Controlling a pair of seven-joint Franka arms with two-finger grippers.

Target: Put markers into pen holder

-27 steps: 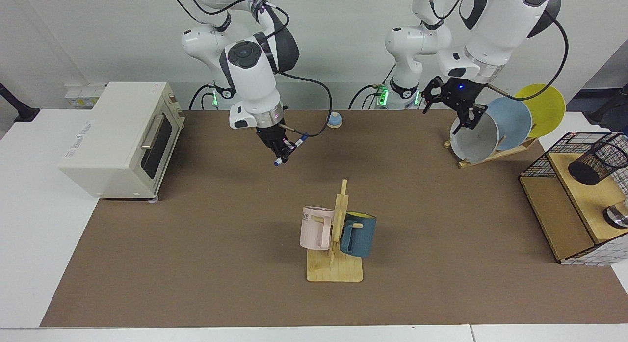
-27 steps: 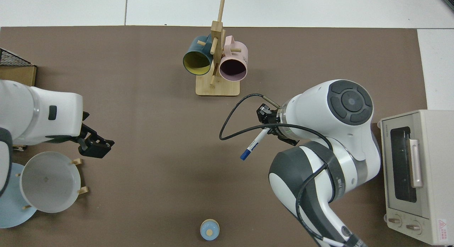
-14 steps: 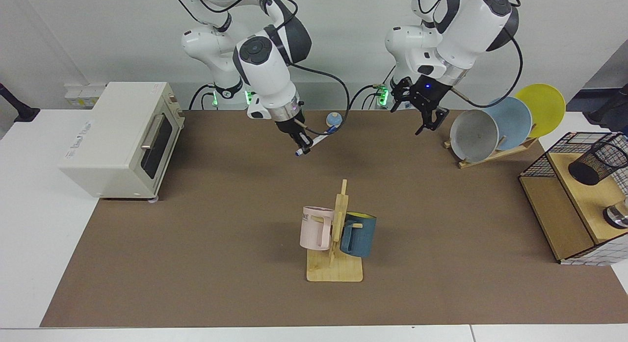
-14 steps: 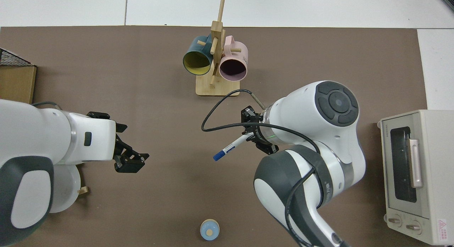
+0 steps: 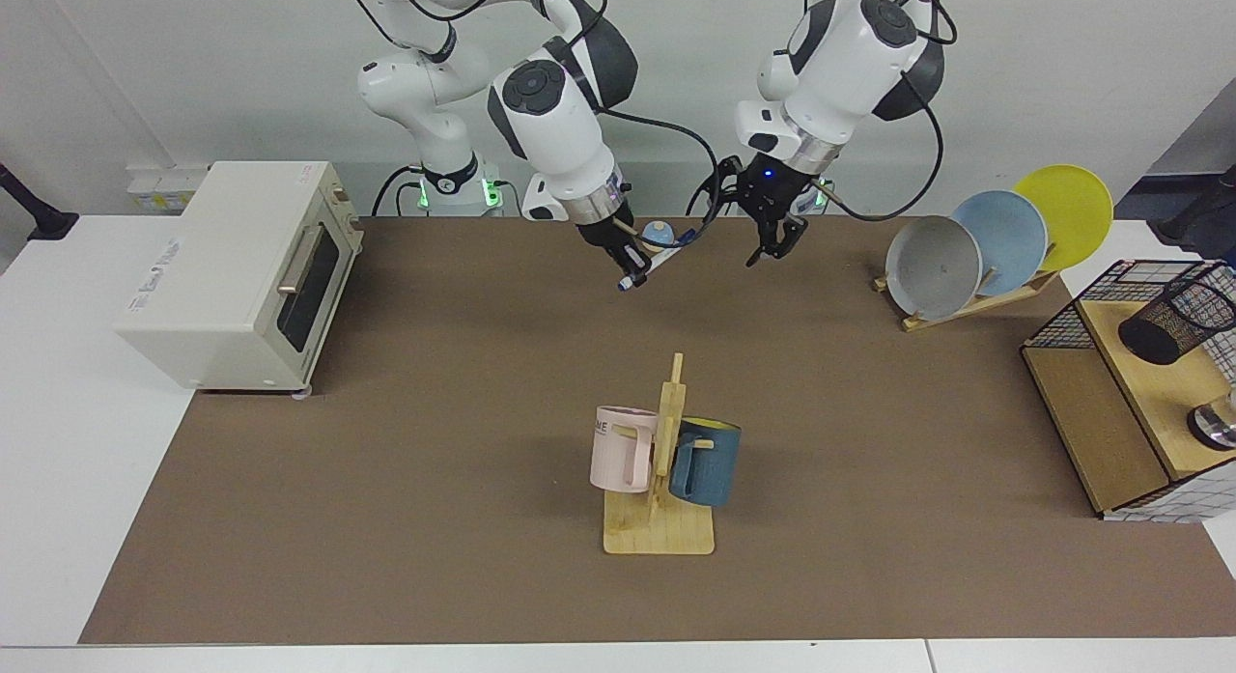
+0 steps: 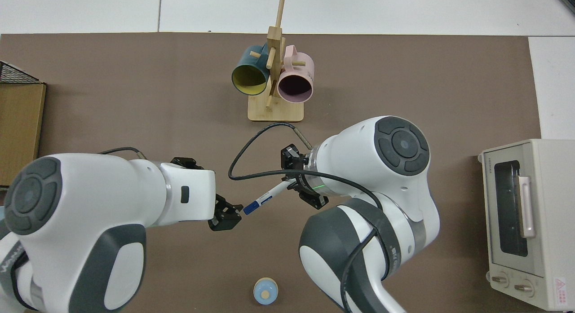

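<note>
While the right gripper (image 5: 628,258) grips the marker (image 5: 653,267) by its white barrel and holds it in the air above the back of the counter (image 5: 435,412), the left gripper (image 5: 770,238) hangs close by, fingers spread, holding nothing. Marker lies tilted, one blue end aimed toward the left gripper. Looks like a handover about to happen, my guess only.

Progress: marker is off the counter, nothing more. Pen holder (image 5: 1178,316) sits on the wooden shelf (image 5: 1149,383) at the far end on the left arm's side, well apart from both grippers, no marker in it as far as I can see. Left to do: pass or carry the marker over, drop it in.

Views: the top view shows the marker's blue tip (image 6: 249,208) just beside the left gripper's fingers (image 6: 224,219), touching or not I cannot tell; the pen holder is outside that view. The facing view gives the pen holder, the plate rack (image 5: 975,267) and the height of both grippers. Mug stand (image 5: 666,461) and toaster oven (image 5: 241,267) show in both.
</note>
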